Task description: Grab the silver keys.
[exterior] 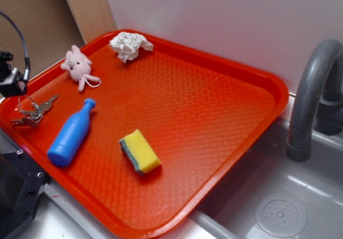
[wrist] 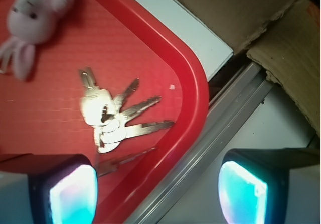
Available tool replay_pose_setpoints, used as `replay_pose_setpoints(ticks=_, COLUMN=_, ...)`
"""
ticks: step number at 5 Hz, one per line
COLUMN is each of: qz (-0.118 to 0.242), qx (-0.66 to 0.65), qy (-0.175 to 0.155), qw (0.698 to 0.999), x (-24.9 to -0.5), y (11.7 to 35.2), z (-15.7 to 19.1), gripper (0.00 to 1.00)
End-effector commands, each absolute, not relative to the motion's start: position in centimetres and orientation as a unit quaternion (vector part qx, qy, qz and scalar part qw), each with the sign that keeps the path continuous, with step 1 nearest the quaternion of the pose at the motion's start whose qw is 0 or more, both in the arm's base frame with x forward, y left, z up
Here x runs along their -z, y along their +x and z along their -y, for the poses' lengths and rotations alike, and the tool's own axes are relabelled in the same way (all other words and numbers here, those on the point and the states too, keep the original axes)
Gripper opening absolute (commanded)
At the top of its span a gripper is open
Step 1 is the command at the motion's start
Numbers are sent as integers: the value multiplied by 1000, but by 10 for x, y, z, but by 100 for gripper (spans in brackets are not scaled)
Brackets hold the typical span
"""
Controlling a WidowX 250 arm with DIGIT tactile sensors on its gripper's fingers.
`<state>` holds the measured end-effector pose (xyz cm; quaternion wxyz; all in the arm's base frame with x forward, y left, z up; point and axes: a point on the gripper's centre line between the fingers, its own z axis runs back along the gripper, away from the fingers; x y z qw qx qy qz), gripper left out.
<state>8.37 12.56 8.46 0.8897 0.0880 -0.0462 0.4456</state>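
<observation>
Silver keys fanned flat on the red tray, close to its left rim, between the pink plush toy and the blue bottle. Claw spread wide, gripping nothing, one finger over the tray, the other beyond the rim.

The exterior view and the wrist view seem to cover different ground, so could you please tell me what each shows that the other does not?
Only the exterior view shows the blue bottle, the yellow sponge, the crumpled paper, and the grey faucet over the sink. Only the wrist view shows the open gripper with its fingertips. Both show the silver keys near the red tray edge and the pink plush toy.
</observation>
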Motion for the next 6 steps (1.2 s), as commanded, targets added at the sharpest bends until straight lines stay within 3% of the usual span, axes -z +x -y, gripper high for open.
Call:
replay_pose_setpoints(ticks=1, qz=65, qx=-451, qy=113, qw=883, x=-79, y=74, z=-130, gripper=100)
replay_pose_setpoints(ticks=3, qz=56, qx=-442, qy=107, qw=889, x=-75, y=78, z=-123, gripper=100)
replay_pose_setpoints(ticks=4, qz=38, qx=-437, qy=73, qw=896, x=-76, y=82, z=-117, gripper=100)
replay_pose_setpoints(ticks=6, qz=34, qx=-404, qy=47, qw=913, x=-101, y=81, z=-114, gripper=100)
